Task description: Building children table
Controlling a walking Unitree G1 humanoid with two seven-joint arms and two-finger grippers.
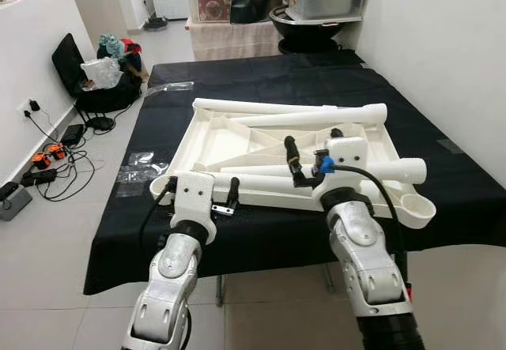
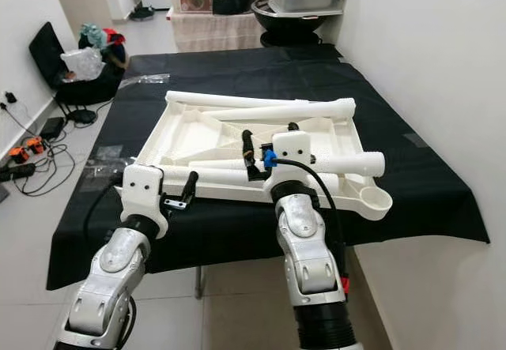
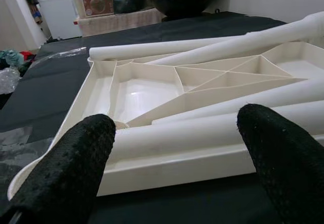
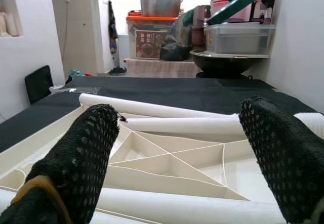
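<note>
- While the upturned white tabletop (image 1: 229, 141) lies on the black-draped counter (image 1: 443, 184) with 4 legs (image 1: 261, 181) across it, the left hand (image 1: 204, 191) hovers open at its near edge.
- The right hand (image 1: 314, 151) is poised open above the tray; its far finger is partly hidden.

Tabletop (image 1: 237, 141): smooth, slightly glossy cream plastic. Legs (image 1: 316, 117): same plastic. Table cover (image 1: 443, 168): matt black cloth. Gripper fingers (image 3: 71, 173): black, coarse dimpled texture.
</note>
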